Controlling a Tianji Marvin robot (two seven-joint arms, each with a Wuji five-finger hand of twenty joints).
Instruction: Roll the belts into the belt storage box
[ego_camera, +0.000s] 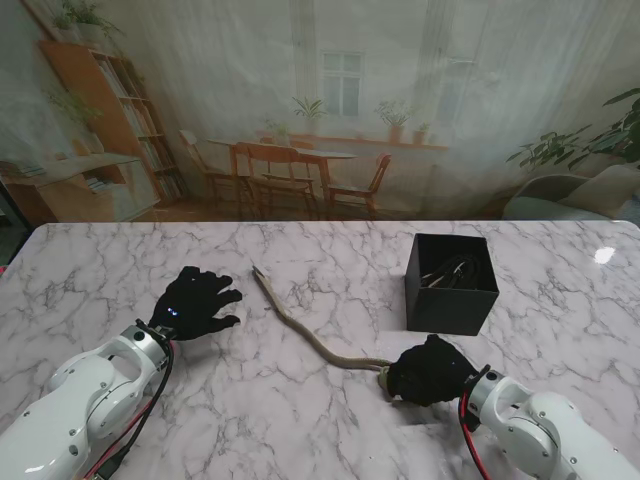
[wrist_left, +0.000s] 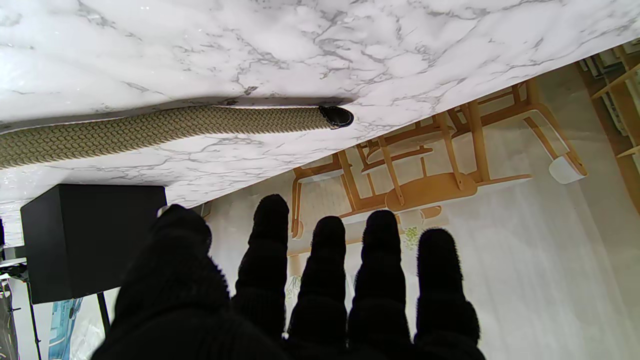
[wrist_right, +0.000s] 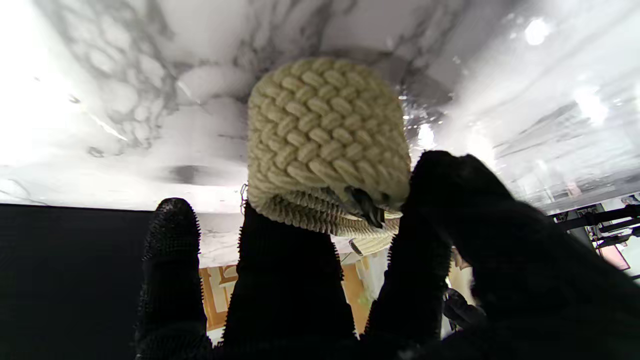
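Box (ego_camera: 452, 284): black, square, dark coiled belt inside.
Belt (ego_camera: 300, 325): tan, braided.
My right hand (ego_camera: 430, 370): part open around its rolled end.
My left hand (ego_camera: 195, 303): fingers apart, empty.

The belt (wrist_right: 325, 135) is bumpy woven tan cloth; the worktop (ego_camera: 300, 410) is shiny white marble; each hand (ego_camera: 195, 302) wears fuzzy black cloth; the box (ego_camera: 450, 310) is dull black

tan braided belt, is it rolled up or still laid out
Mostly laid out: the tan braided belt trails across the marble table; only the end at the right hand is coiled.
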